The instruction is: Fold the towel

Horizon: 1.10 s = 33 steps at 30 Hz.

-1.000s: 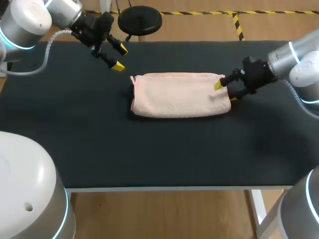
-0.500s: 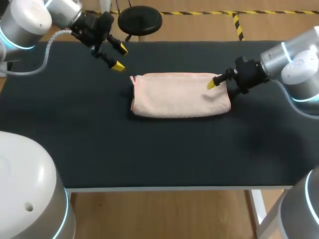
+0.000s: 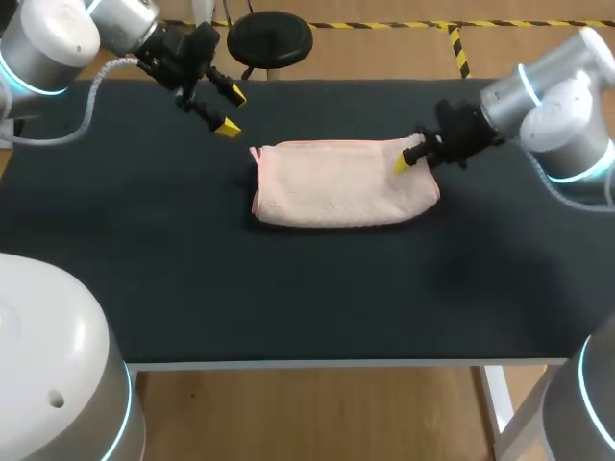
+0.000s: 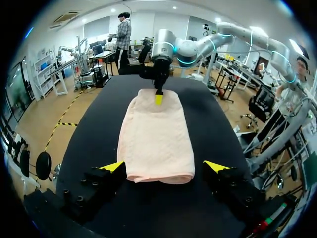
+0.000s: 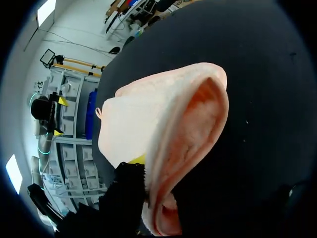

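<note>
Pink towel [image 3: 341,182], soft and limp, best taken by its end edge, I judge, where my right pincer [image 3: 405,161] pinches it; left pincer [image 3: 232,110] hangs wide.

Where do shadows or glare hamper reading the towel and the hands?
Head view: even light, no glare; the towel throws only a thin shadow at its left end on the black table. Left wrist view: the towel is evenly lit ahead of the left hand. Right wrist view: the towel's raised fold is shaded inside; the right hand is dark but for a yellow sliver.
</note>
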{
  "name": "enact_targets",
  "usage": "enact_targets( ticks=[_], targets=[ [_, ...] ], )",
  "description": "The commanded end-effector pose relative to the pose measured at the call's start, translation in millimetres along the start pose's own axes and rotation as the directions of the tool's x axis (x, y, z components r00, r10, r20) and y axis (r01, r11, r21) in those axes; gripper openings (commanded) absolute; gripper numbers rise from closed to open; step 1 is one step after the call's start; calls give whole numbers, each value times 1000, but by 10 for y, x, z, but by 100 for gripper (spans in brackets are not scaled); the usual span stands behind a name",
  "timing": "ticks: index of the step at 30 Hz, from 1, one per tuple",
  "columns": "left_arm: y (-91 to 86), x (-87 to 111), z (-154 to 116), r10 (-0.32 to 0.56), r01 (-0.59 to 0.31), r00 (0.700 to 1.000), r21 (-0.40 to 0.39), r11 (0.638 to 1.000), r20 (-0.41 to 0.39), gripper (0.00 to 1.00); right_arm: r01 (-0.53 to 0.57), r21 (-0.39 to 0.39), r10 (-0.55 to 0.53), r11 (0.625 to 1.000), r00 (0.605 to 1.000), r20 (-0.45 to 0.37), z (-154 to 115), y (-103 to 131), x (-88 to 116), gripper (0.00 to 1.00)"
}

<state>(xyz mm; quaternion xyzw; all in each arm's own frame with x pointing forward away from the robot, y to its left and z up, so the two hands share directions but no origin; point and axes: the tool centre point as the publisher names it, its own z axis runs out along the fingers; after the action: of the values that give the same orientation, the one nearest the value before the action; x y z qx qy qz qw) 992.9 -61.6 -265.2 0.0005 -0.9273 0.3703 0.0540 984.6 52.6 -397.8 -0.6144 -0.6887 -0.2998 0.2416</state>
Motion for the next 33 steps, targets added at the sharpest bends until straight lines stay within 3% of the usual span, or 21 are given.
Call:
enact_targets(
  ticks=[1, 6, 13, 18, 22, 23, 24, 25, 29, 33],
  targets=[
    [9, 2, 10, 1, -1, 1000, 2, 1000, 3, 100, 6, 23, -9, 1000, 993, 122, -40, 92, 306, 0],
    [9, 2, 10, 1, -1, 1000, 2, 1000, 3, 100, 19, 42, -26, 999, 985, 172, 147, 236, 641, 0],
    [9, 2, 10, 1, -1, 1000, 2, 1000, 3, 100, 35, 78, -48, 996, 983, 175, 653, 359, 1151, 0],
    [9, 2, 10, 1, -1, 1000, 2, 1000, 3, 100, 11, 85, -27, 996, 982, 189, 1001, 423, 1347, 0],
    [9, 2, 10, 1, -1, 1000, 2, 1000, 3, 100, 33, 113, -56, 993, 978, 202, 1197, 334, 1522, 0],
    [9, 2, 10, 1, -1, 1000, 2, 1000, 3, 100, 37, 120, -60, 992, 978, 199, 1228, 301, 1557, 18],
    [9, 2, 10, 1, -1, 1000, 2, 1000, 3, 100, 49, 130, -75, 990, 976, 205, 1260, 264, 1583, 46],
    [9, 2, 10, 1, -1, 1000, 2, 1000, 3, 100, 57, 131, -84, 990, 973, 216, 1286, 225, 1608, 100],
    [9, 2, 10, 1, -1, 1000, 2, 1000, 3, 100, 94, 143, -124, 985, 968, 218, 1327, 59, 1739, 100],
    [9, 2, 10, 1, -1, 1000, 2, 1000, 3, 100, 123, 83, -138, 989, 966, 218, 1254, -44, 1925, 100]
  ],
)
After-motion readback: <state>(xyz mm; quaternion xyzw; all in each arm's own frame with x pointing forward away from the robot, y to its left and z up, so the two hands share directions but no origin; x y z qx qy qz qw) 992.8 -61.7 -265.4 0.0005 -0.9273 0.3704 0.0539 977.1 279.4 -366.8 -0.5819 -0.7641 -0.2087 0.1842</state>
